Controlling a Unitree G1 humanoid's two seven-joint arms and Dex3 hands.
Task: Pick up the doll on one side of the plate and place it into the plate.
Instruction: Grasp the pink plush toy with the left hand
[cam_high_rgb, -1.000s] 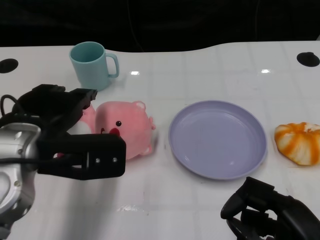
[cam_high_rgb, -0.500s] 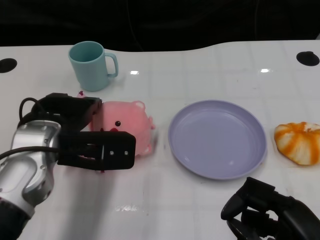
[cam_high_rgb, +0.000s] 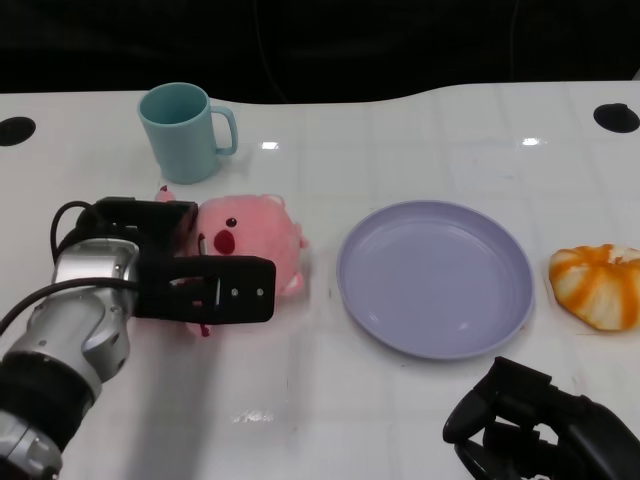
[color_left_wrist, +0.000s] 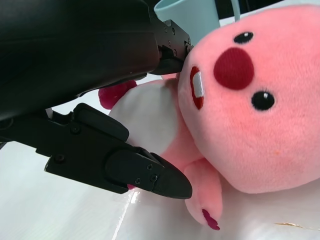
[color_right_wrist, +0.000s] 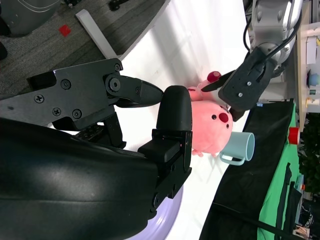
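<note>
The pink doll (cam_high_rgb: 252, 236) lies on the white table left of the lavender plate (cam_high_rgb: 436, 282), which holds nothing. My left hand (cam_high_rgb: 190, 277) reaches around the doll's near side, one finger across its front and the others behind it. In the left wrist view the doll (color_left_wrist: 250, 115) fills the space between my fingers (color_left_wrist: 125, 165), which are still open around its body. My right hand (cam_high_rgb: 540, 432) hovers over the table's near edge, right of the plate, holding nothing. The right wrist view shows the doll (color_right_wrist: 210, 127) at my left hand (color_right_wrist: 250, 80).
A teal mug (cam_high_rgb: 186, 130) stands behind the doll, close to my left hand. An orange-and-white soft toy (cam_high_rgb: 598, 285) lies right of the plate. Two dark round holes (cam_high_rgb: 616, 117) mark the table's far corners.
My left hand has moved closer around the doll. The doll has tipped so that its face now points up and left. My right hand has not moved.
</note>
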